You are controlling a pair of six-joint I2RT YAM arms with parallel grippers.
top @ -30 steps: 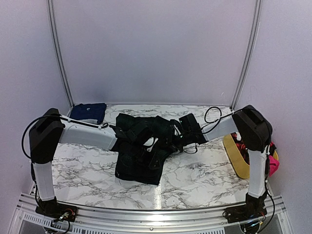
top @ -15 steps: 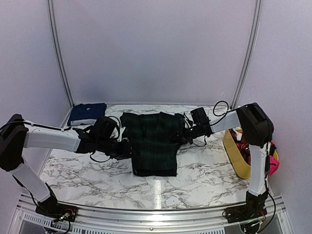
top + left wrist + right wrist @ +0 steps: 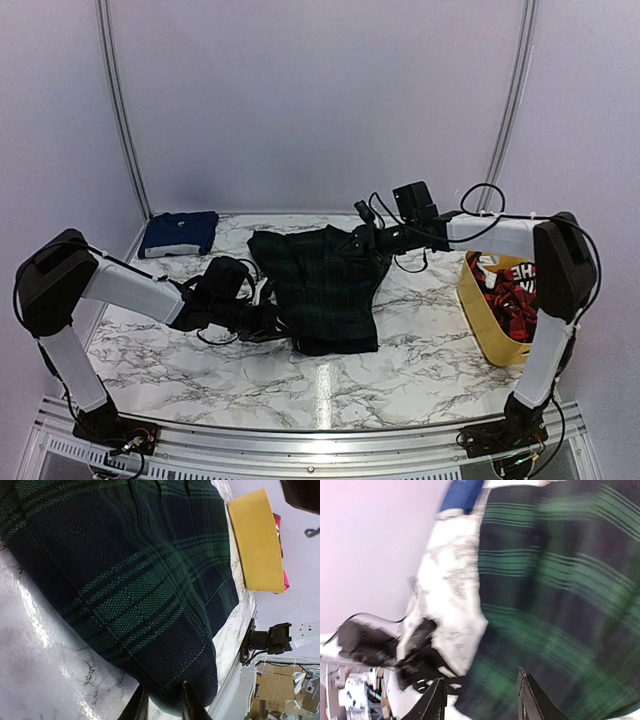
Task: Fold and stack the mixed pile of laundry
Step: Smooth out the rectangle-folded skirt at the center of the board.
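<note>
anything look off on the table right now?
Only the plaid garment: it lies skewed and not flat. Its far right corner lies below the right tool, while the left tool pinches the near left edge. The folded navy cloth and the yellow tub look fine.

1. The left arm reaches low and forward, its elbow behind and to the outside of the left gripper (image 3: 272, 322).
2. That gripper lies just above the tabletop (image 3: 420, 360), its fingers (image 3: 140, 707) pinched on the edge of the plaid garment (image 3: 325, 285).
3. The right arm rises to a high elbow, and its forearm runs nearly level inward to the right gripper (image 3: 358, 240).
4. That gripper is raised off the tabletop and points toward the left gripper, its fingers (image 3: 434, 702) open above the same garment.
</note>
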